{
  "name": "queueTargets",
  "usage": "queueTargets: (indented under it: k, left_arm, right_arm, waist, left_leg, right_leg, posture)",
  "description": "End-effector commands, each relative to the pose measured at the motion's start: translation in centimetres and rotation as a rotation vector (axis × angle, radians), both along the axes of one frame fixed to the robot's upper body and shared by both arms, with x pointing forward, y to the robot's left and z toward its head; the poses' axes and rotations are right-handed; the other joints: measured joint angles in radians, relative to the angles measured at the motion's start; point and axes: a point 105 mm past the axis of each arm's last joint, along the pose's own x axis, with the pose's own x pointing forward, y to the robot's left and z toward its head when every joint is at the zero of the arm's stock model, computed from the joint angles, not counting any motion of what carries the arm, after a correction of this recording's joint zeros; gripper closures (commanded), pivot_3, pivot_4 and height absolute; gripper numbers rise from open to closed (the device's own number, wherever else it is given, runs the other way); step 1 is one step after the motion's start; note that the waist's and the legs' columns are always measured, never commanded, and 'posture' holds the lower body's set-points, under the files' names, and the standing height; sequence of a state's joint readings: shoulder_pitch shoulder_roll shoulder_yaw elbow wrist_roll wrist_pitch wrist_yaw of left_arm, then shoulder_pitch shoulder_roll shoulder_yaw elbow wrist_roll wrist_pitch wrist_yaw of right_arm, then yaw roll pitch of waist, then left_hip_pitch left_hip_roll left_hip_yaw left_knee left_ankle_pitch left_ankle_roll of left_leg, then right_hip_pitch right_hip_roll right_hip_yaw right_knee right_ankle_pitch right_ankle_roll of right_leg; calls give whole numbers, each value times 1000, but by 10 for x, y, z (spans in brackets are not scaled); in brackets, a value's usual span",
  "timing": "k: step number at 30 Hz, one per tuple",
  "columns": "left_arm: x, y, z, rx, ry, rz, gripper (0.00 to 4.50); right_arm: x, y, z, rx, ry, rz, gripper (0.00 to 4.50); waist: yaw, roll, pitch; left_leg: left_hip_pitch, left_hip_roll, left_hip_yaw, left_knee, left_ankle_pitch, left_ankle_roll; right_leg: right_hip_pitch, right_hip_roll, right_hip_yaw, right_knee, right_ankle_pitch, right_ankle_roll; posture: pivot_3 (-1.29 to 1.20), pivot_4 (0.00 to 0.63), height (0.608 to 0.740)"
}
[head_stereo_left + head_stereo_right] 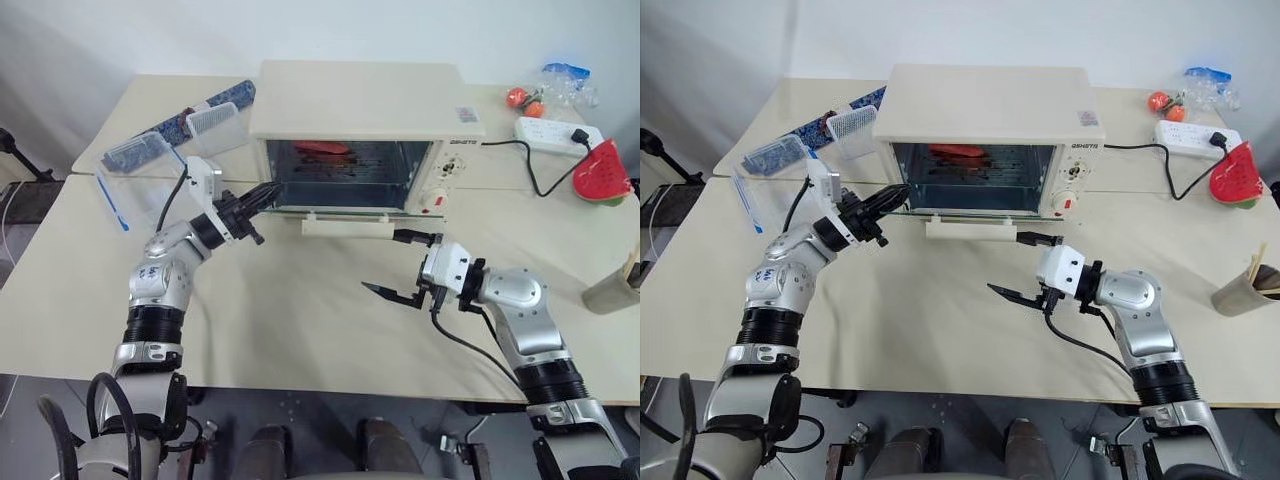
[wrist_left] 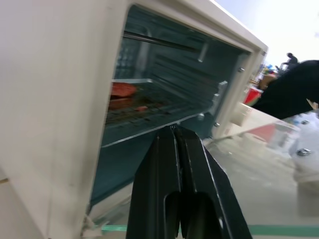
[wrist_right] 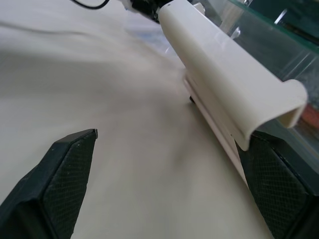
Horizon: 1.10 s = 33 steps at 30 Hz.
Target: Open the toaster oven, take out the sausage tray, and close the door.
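The cream-white boxy toaster oven (image 1: 360, 110) stands on the bench with its glass door (image 1: 340, 212) dropped open, the dark sausage tray (image 2: 142, 107) inside; left gripper (image 1: 268, 192) fingers pressed together at its mouth, right gripper (image 1: 400, 268) fingers wide, empty.

cream-white toaster oven (image 1: 360, 100) with dark teal inside, red sausage (image 1: 322, 147), black claw (image 1: 268, 191).

1. The tray (image 2: 144, 102) inside the oven (image 1: 360, 100) is half hidden by the oven's near side wall in the left wrist view.
2. The sausage (image 2: 122, 89) on it is cut off there too.
3. A cup (image 1: 615, 285) is cut by the right edge.
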State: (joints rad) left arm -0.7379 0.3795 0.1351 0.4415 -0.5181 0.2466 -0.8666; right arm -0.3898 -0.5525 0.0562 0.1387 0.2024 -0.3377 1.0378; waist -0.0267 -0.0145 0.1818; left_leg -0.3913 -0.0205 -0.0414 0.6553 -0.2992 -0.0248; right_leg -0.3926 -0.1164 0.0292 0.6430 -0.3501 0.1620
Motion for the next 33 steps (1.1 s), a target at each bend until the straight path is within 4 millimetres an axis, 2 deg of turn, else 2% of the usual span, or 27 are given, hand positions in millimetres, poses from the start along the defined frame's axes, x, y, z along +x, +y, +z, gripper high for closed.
queueTargets:
  k: [1, 3, 6, 8, 11, 13, 17, 22, 24, 28, 33]
  left_arm:
    - [-8, -5, 2, 36, -16, -69, 4473]
    - [-12, -5, -3, 61, -7, -88, 4473]
    - [-21, -6, -23, 154, 23, -121, 4473]
    - [-23, -5, -37, 183, 53, -113, 4473]
    - [-26, -3, -51, 215, 71, -96, 4473]
    - [-28, -2, -58, 201, 111, -103, 4473]
    - [-29, 1, -60, 193, 110, -72, 4473]
    - [-37, 15, -46, 77, 64, -31, 4473]
    - [-46, 19, -38, 24, 51, -47, 4473]
    - [-62, 40, -27, -71, 58, -7, 3609]
    - [-88, 66, -25, -165, 117, 68, 2061]
  right_arm:
    - [-13, -31, 5, -11, -21, -101, 0]
    - [-20, -47, 0, -30, -2, -160, 0]
    - [-28, -83, -3, -75, -8, -317, 0]
    - [-26, -106, 5, -105, -72, -449, 0]
    - [-17, -115, 25, -125, -196, -550, 0]
    - [-9, -106, 37, -138, -277, -556, 0]
    - [8, -80, 51, -164, -394, -565, 0]
    - [29, -3, 57, -228, -552, -428, 0]
    - [35, 19, 59, -260, -640, -412, 0]
    - [52, 52, 54, -299, -681, -401, 0]
    - [87, 68, 50, -368, -691, -522, 0]
  waist:
    - [9, 0, 0]
    - [18, 0, 0]
    - [23, 0, 0]
    - [24, 0, 0]
    - [20, 0, 0]
    - [14, -1, 0]
    - [13, -1, 0]
    - [-4, -1, 0]
    - [-5, -1, 0]
    - [-4, -1, 0]
    - [-6, -1, 0]
  left_leg:
    - [0, 0, -1, 0, 0, 0]
    - [0, 0, -1, 0, 0, 0]
    - [0, 0, 1, 1, -1, 1]
    - [0, 0, 2, 1, -1, 1]
    - [1, 1, 6, 3, -1, 1]
    - [2, 1, 8, 5, 0, 1]
    - [3, 1, 8, 7, 0, 1]
    - [2, 2, 8, 7, 1, 1]
    - [2, 2, 8, 7, 1, 1]
    - [1, 2, 8, 7, 1, 1]
    - [1, 4, 7, 7, 1, 1]
  right_leg:
    - [0, 0, 0, 0, 0, 0]
    - [0, 0, 0, 0, 0, 0]
    - [1, 0, 0, 0, 0, 0]
    - [1, 0, 1, 0, 0, 0]
    - [1, 0, 2, 0, 0, 0]
    - [1, 1, 3, -1, 0, 0]
    - [1, 0, 4, 2, 0, 0]
    - [-1, 0, 5, 3, 0, 0]
    - [-3, 0, 5, 4, 0, 0]
    - [-3, 0, 5, 5, 0, 0]
    - [-3, -1, 5, 4, 0, 0]
  posture:
    - [0, 150, 740]
    - [0, 150, 740]
    - [0, 150, 740]
    - [0, 150, 740]
    - [0, 150, 740]
    - [0, 150, 740]
    - [0, 150, 740]
    - [0, 150, 740]
    - [0, 150, 740]
    - [0, 150, 740]
    - [0, 150, 740]
